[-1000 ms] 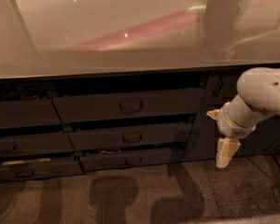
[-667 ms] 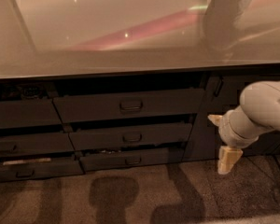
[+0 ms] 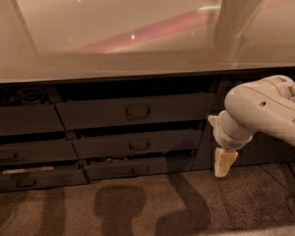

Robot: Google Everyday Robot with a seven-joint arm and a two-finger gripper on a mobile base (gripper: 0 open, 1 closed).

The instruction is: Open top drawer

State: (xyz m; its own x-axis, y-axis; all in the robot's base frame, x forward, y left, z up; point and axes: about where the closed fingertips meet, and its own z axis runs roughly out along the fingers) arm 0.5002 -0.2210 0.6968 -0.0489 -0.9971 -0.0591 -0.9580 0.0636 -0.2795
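Claw (image 3: 225,162) hangs low, right of top drawer (image 3: 137,111), arm (image 3: 265,107) cut off.

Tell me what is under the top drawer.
Under the top drawer sit a middle drawer and a bottom drawer; their insides are largely hidden. The gripper hangs right of them.

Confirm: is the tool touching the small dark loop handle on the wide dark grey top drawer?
Apart. The camera view shows the cream tool hanging well right of the loop handle on the top drawer, drawer front between them.
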